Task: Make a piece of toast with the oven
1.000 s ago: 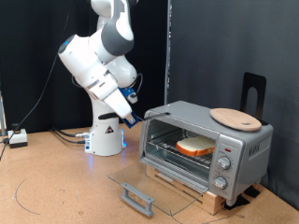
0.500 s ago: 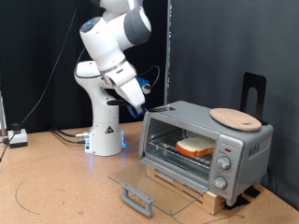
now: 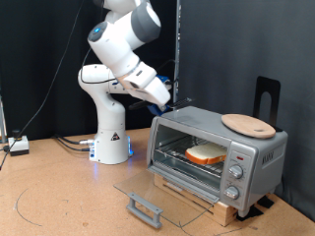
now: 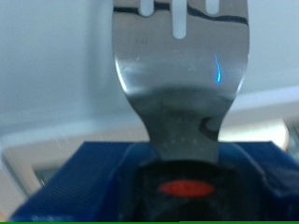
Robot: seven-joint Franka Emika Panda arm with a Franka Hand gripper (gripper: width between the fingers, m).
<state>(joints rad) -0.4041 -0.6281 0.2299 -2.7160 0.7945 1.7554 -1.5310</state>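
Well off at the nine o'clock edge of the exterior view, a small white box (image 3: pixel 18 145) lies on the brown counter (image 3: pixel 59 192), and cables run from the black curtain toward the arm's white base (image 3: pixel 111 143). The arm rises from that base and bends over toward three o'clock, so that the gripper (image 3: pixel 167 98) hangs just above the upper corner of the oven (image 3: pixel 217 147) on the side nearest the arm. Whether the fingers are open or closed cannot be told from the exterior view, where they are too small and dark against the backdrop. The wrist view is filled by a flat metal utensil with slots in its wide end, a spatula (image 4: pixel 180 84), whose narrow neck runs into the dark and blue parts of the hand; the blue fingers show at the bottom, gripping it.

At about five o'clock from the arm, the oven's glass door (image 3: pixel 157 192) is dropped fully open and lies nearly flat, its grey handle (image 3: pixel 144 207) at the near edge. Inside, the piece of toast (image 3: pixel 208 153) rests flat on the wire rack. Two knobs (image 3: pixel 236 169) sit on the front panel beside the opening. On the oven's roof lies a round wooden plate (image 3: pixel 248 124), and behind it stands a black upright bracket (image 3: pixel 267 98).
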